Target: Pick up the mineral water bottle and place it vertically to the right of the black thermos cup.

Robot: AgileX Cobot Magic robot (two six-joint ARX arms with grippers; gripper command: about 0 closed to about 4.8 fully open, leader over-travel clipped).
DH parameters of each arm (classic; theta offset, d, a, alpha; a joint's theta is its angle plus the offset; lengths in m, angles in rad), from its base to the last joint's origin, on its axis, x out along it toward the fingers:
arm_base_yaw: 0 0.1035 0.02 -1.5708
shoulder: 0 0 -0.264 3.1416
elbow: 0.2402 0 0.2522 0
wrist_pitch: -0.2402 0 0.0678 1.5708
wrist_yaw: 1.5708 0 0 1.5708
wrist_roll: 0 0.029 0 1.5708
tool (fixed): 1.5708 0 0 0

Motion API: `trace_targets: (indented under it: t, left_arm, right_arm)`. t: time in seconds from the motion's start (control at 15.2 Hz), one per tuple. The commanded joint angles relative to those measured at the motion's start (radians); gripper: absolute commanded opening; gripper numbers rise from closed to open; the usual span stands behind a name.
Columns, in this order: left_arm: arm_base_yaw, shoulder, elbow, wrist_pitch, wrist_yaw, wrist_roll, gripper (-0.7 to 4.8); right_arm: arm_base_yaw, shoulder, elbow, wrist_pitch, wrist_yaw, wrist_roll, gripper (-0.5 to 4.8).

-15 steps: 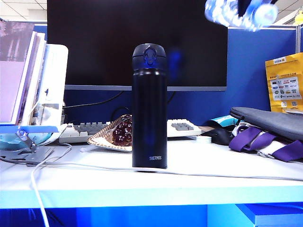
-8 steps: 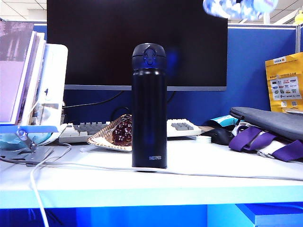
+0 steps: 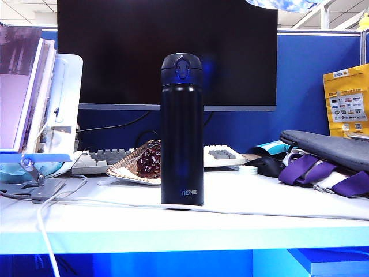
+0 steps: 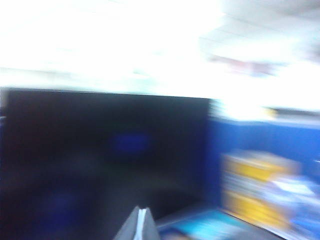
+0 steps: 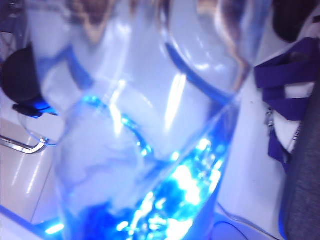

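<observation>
At the very top edge of the exterior view, up and to the right of the black thermos cup (image 3: 182,130), only a sliver of the mineral water bottle (image 3: 282,4) shows, blue-white and cut off by the frame, so it hangs high in the air and well apart from the surface (image 3: 242,216) where it must end up. The right gripper itself is not visible there; in the right wrist view the bottle (image 5: 145,125) fills nearly the whole picture, pressed close to the lens, and since nothing else could be carrying it, the right gripper is judged to be grasping it, though its fingers cannot be made out behind the clear plastic. The left gripper (image 4: 140,225) appears only as a pale tip at the edge of a badly smeared left wrist view; it looks pressed together, clenched on nothing. The bottle should handle light and thin-walled: ribbed plastic that gives under a hard squeeze, smooth enough to slip, and with water inside that may slosh and tip it when released. A hold around the ribbed middle, clear of the cap, seems soundest for standing it upright. Its cap, label and tilt are not readable now. The thermos is tall and slim, so a brush against it could topple it. The spot to its right is bare except for a white cable (image 3: 277,213) crossing it.
</observation>
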Motion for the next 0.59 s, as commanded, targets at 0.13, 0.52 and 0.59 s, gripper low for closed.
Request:
trace_targets:
  t: [0.13, 0.52, 0.59]
  left_arm:
    - [-0.111, 0.419, 0.461, -0.106, 0.468, -0.035, -0.05]
    - [-0.209, 0.559, 0.511, -0.255, 0.396, 0.323, 0.28]
    - [-0.209, 0.558, 0.511, -0.29, 0.322, 0.482, 0.3]
  right_arm:
    - [0.0, -0.014, 0.014, 0.055, -0.082, 0.0, 1.48]
    - [0.0, -0.013, 0.014, 0.077, -0.269, 0.001, 1.48]
    - [0.0, -0.012, 0.014, 0.081, -0.288, 0.001, 1.48]
